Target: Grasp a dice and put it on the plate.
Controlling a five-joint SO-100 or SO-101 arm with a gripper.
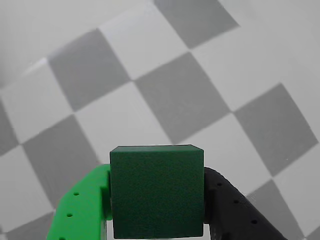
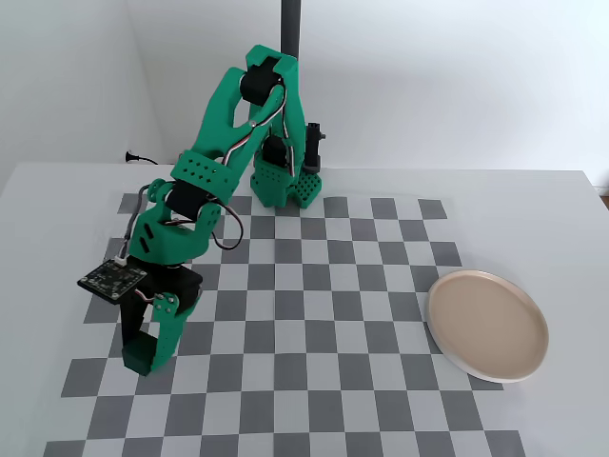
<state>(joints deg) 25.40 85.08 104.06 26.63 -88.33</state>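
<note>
Dice [image 1: 157, 192], a matte dark-green cube, sits clamped between the tool's [image 1: 157, 220] green and black fingers.

matt dice [image 1: 156, 192], smooth plate [image 2: 487, 325]

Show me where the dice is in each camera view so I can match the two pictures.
Wrist view: the dice fills the bottom centre, clamped between the green finger and the black finger.
Fixed view: the dice is a dark block held at the gripper's tip at lower left, far from the plate.
Shared landmark: the grey and white checkered mat.
</note>
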